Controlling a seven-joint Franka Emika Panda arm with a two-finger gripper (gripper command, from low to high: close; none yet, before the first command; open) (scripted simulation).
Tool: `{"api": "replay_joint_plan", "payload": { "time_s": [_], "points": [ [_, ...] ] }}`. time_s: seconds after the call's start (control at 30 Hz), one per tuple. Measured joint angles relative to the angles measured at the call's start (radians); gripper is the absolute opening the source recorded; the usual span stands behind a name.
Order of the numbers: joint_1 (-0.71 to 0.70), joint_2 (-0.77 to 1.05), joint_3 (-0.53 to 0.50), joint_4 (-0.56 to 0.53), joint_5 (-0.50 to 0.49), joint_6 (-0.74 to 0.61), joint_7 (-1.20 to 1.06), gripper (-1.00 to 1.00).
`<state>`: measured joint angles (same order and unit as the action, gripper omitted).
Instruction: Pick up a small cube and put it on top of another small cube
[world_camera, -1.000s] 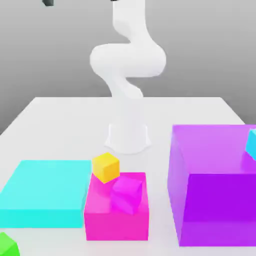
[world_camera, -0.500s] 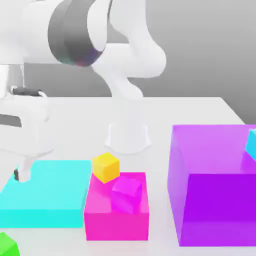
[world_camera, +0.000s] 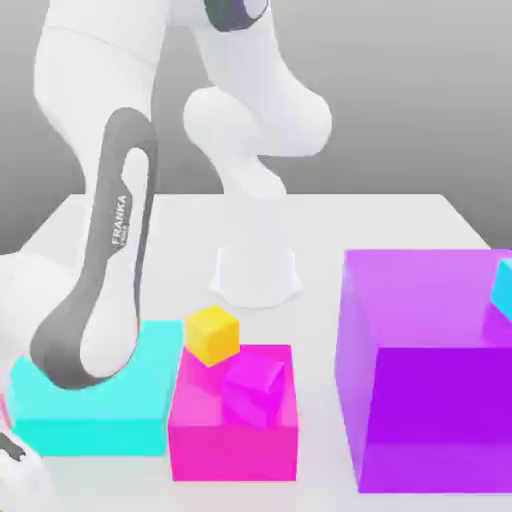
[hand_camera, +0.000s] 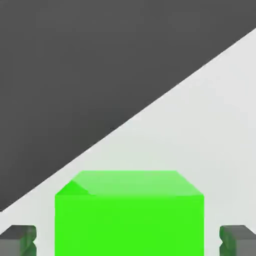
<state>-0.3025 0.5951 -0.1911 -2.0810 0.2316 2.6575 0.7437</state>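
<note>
Since half a second earlier the arm (world_camera: 95, 290) had been swung down over the exterior view's lower left. The gripper (hand_camera: 128, 240) was held apart, a finger (hand_camera: 19, 239) on each side of the green cube (hand_camera: 129, 215), near the white table (hand_camera: 215, 125) edge. The small pink cube (world_camera: 252, 388) was seen atop the magenta block (world_camera: 235, 440), beside the yellow cube (world_camera: 212, 334).

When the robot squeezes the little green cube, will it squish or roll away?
Probably neither. The green cube has flat faces and crisp straight edges, so it looks stiff and should sit still instead of rolling. Its sides look plain and smooth, so it might slip a little. The fingers stand on both sides, apart from it, so the gripper is open.
</note>
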Motion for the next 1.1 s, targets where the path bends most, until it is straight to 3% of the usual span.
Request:
{"api": "replay_joint_plan", "payload": {
  "time_s": [0.13,0.27,0.9,1.07,1.1],
  "points": [
    [0.000,0.001,0.000,0.000,0.001,0.000,-0.001,-1.00],
    [0.029,-0.121,-0.034,-0.030,-0.038,-0.091,0.026,-1.00],
    [0.301,-0.811,0.156,-0.469,-0.222,-0.323,0.025,-1.00],
    [0.313,-0.733,0.172,-0.543,-0.231,-0.172,0.023,-1.00],
    [0.313,-0.718,0.173,-0.550,-0.231,-0.149,0.023,1.00]
  ]
}}
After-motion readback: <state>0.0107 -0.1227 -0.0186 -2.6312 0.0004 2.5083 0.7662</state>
